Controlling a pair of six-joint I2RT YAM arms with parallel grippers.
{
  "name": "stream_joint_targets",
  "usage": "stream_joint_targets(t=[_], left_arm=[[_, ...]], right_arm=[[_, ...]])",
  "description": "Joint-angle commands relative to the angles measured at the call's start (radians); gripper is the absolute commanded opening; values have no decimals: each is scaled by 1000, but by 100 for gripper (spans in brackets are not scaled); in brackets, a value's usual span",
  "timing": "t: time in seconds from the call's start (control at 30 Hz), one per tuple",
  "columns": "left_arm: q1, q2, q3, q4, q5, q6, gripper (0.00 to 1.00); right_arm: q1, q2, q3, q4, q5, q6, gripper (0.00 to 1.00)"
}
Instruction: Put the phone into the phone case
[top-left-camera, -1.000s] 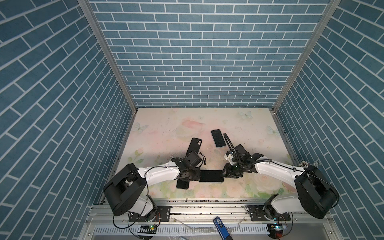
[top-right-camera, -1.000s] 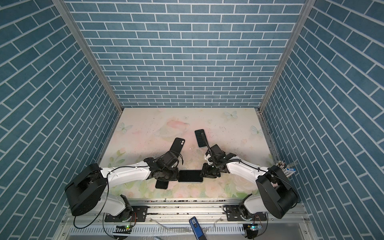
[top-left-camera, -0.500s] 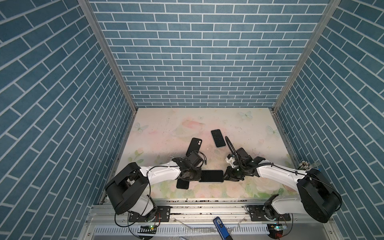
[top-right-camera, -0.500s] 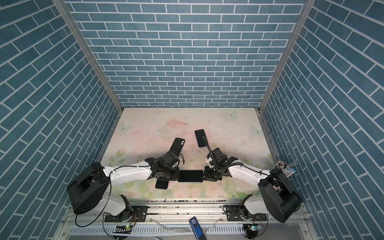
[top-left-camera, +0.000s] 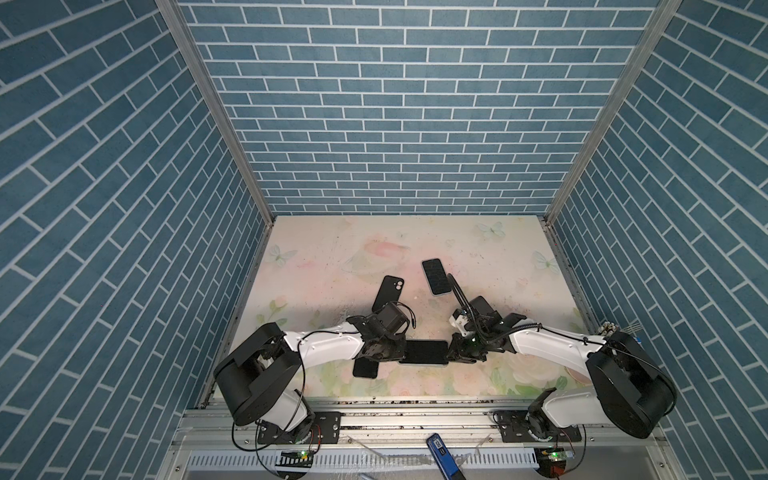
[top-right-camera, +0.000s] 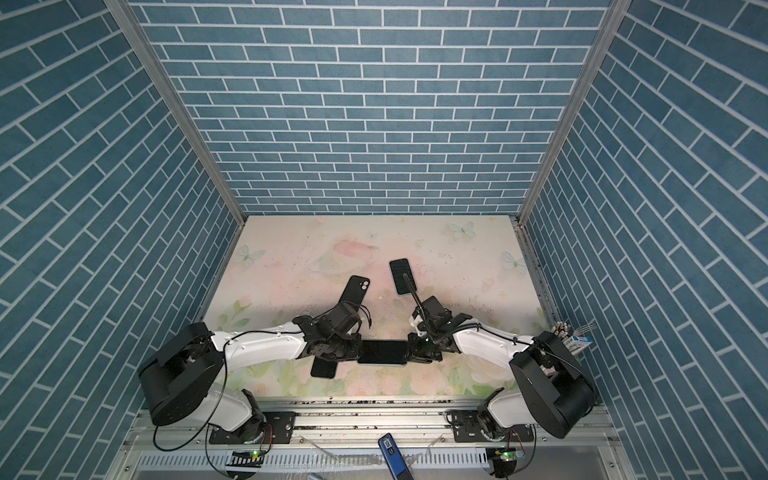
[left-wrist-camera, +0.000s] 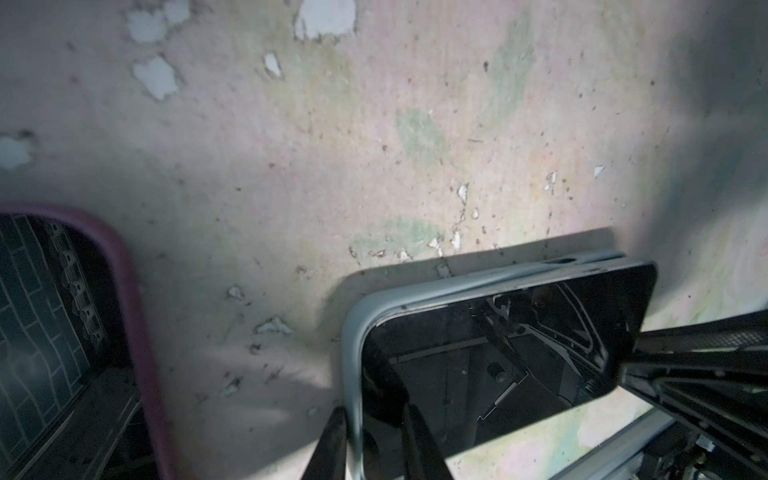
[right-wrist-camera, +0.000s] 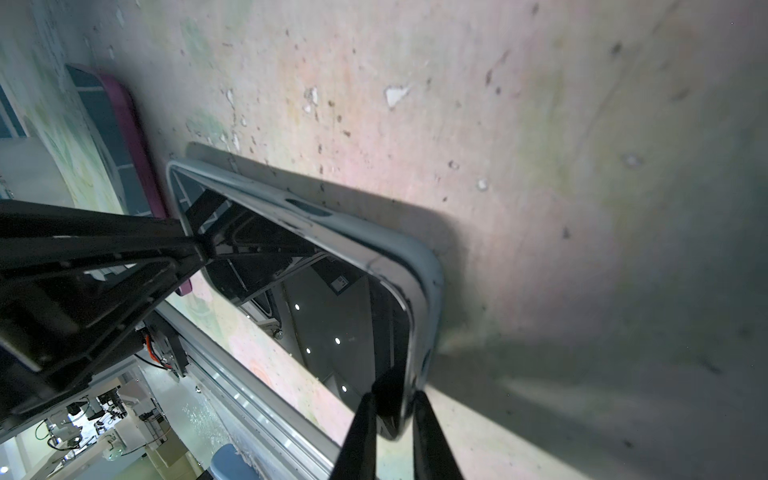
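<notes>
The phone (top-left-camera: 424, 352), black screen up, lies near the table's front between both grippers, only partly seated in a pale grey phone case (left-wrist-camera: 353, 328), its right end still above the rim. My left gripper (left-wrist-camera: 376, 444) is shut on its left end, with one finger outside the case rim and one on the screen. At the other end my right gripper (right-wrist-camera: 395, 432) is shut too, a finger on each side of the phone and the case (right-wrist-camera: 430, 291). In both top views the left gripper (top-right-camera: 358, 351) and right gripper (top-right-camera: 408, 351) face each other across the phone (top-right-camera: 382, 351).
A black case with a camera hole (top-left-camera: 388, 293) lies behind the left wrist. Another pale-rimmed phone (top-left-camera: 436, 276) lies behind the right wrist, and a maroon-rimmed phone (top-left-camera: 365, 368) sits partly under the left gripper. The table's metal front rail (top-left-camera: 415, 405) is close by.
Both pairs of jaws have narrowed onto the ends of the phone. The right gripper has shifted slightly toward the front edge. The phone has stayed put.
</notes>
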Motion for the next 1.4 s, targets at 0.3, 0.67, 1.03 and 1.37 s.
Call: stream_joint_targets(t=[0.3,0.67,1.03,1.37], left_arm=[[-24,56,-25,76,36,-13,21],[-29,49,-46,99,36,-23,22],[-29,50,-49,105,41,-22,22],[-29,50,-51,108,41,-23,22]], right_arm=[[52,45,-6,19,13,10,15],[104,109,-1,52,30,30,14],[143,164,2,85,34,44,11],[173,214,-11,127,34,61,4]])
